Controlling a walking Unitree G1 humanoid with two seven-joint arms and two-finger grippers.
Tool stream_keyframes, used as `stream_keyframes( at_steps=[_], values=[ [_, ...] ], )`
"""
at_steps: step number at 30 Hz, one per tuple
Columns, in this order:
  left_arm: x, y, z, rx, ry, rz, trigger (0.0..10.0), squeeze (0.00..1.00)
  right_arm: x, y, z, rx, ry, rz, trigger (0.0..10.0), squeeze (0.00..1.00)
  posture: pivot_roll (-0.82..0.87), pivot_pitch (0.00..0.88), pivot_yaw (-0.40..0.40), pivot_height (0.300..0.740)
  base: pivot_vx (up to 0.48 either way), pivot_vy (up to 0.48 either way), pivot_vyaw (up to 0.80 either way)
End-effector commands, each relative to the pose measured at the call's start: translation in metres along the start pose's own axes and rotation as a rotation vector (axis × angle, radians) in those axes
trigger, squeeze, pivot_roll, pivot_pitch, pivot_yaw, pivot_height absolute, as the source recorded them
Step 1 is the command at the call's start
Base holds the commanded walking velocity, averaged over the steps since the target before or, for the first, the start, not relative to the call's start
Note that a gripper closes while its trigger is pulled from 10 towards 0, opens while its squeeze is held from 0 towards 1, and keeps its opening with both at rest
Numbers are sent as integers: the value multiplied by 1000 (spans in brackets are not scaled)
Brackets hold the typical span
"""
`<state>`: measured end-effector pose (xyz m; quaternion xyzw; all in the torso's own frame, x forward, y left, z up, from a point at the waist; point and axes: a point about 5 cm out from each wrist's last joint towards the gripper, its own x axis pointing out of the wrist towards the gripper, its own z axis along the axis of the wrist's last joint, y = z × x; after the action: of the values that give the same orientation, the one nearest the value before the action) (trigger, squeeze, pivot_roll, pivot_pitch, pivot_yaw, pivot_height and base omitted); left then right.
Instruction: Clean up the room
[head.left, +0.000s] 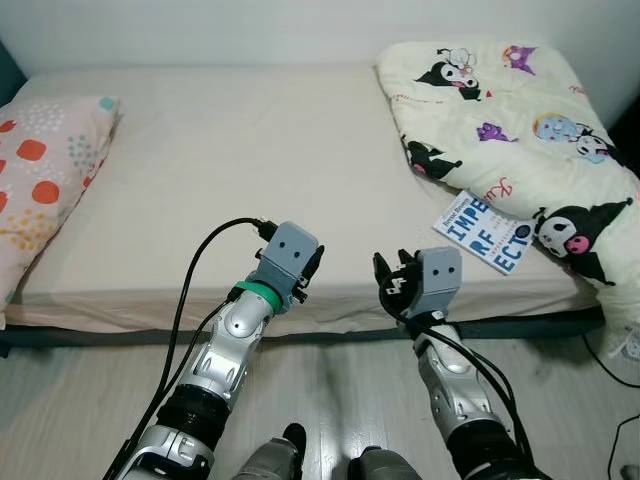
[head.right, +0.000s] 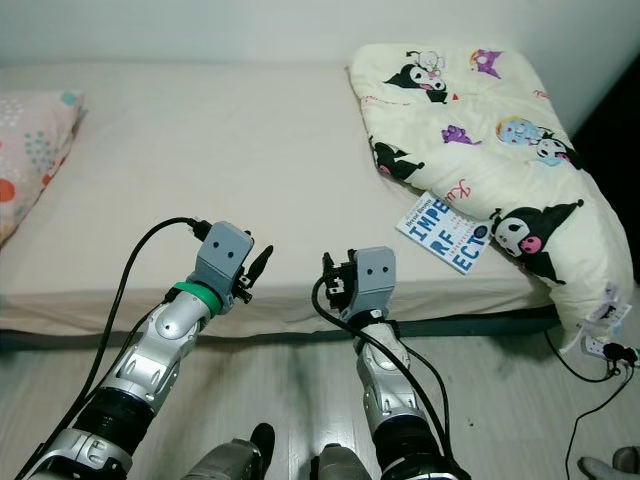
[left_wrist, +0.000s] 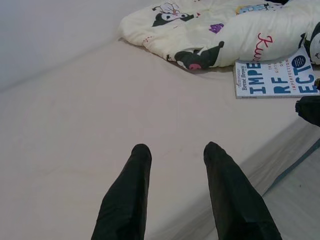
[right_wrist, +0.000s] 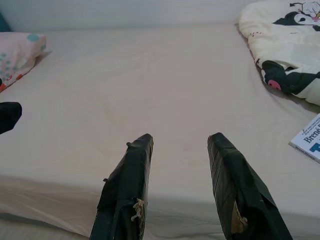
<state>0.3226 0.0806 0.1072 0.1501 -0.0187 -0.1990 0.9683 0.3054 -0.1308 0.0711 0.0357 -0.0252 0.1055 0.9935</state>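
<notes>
From the head camera, a book (head.left: 484, 233) lies on the bed (head.left: 250, 160) near its front edge, partly under a cartoon-print quilt (head.left: 510, 120). Left wrist view: left gripper (left_wrist: 176, 156) fingers apart, empty. Right wrist view: right gripper (right_wrist: 179, 146) likewise spread over the mattress edge.

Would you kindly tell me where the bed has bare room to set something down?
The wide middle of the mattress, between the pillow and the quilt, is bare. The right side is crowded: the quilt partly covers the book near the front edge.
</notes>
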Motion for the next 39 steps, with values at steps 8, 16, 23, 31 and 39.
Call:
stream_keyframes(
  at_steps=[8,16,23,31,39],
  values=[
    [-4,-5,-7,19,16,-22,10000,0,-5,-1,-7,11,32,-9,10000,0,-41,49,62,740,0,-467,0],
    [-4,-4,-7,20,17,-19,10000,0,-5,0,-7,10,34,-7,10000,0,-42,49,63,740,0,-120,0],
    [-3,-4,-7,23,20,-17,10000,0,-5,0,-7,8,35,-8,10000,0,-42,49,64,740,0,-434,0],
    [-3,-4,-8,29,22,-16,10000,0,-5,0,-7,5,36,-7,10000,0,-43,47,66,740,0,-415,0],
    [-2,-4,-9,34,26,-16,10000,0,-5,1,-7,6,35,-7,10000,0,-44,45,68,740,0,-398,0]
  ],
)
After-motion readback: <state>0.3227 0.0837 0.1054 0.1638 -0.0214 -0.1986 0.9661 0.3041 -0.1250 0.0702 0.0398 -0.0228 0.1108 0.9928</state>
